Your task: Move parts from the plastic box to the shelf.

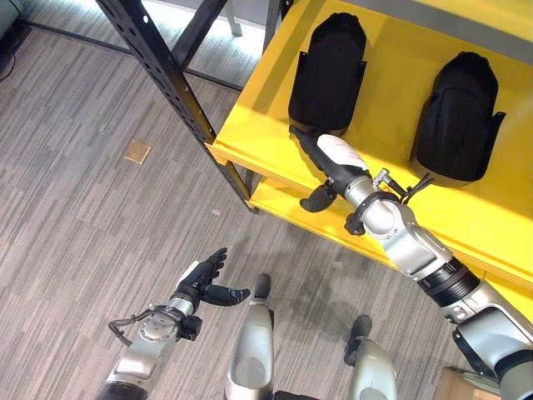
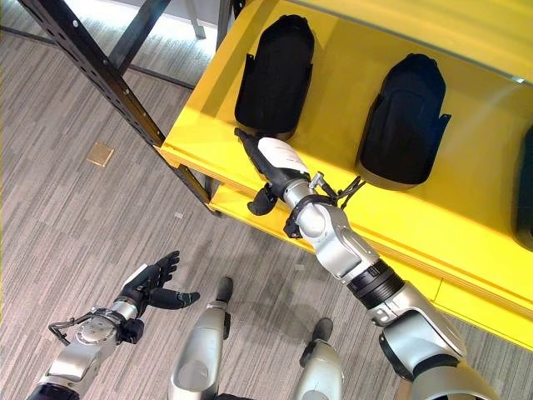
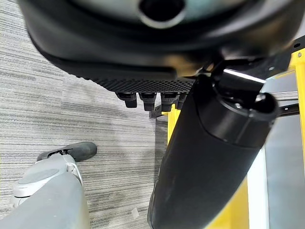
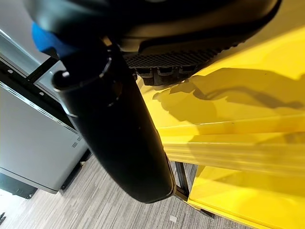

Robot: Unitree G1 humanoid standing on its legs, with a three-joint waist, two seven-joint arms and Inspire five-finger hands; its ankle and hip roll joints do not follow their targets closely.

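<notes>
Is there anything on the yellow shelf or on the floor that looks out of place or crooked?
The black parts lie flat and apart on the yellow shelf, all pointing the same way. The one stray thing is a small tan square lying on the grey floor beside the black rack post.

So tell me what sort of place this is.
Probably a workshop or warehouse storage area: a yellow shelf on a black metal rack frame holds at least three black moulded parts, standing on grey plank flooring. The right hand rests open on the shelf.
</notes>
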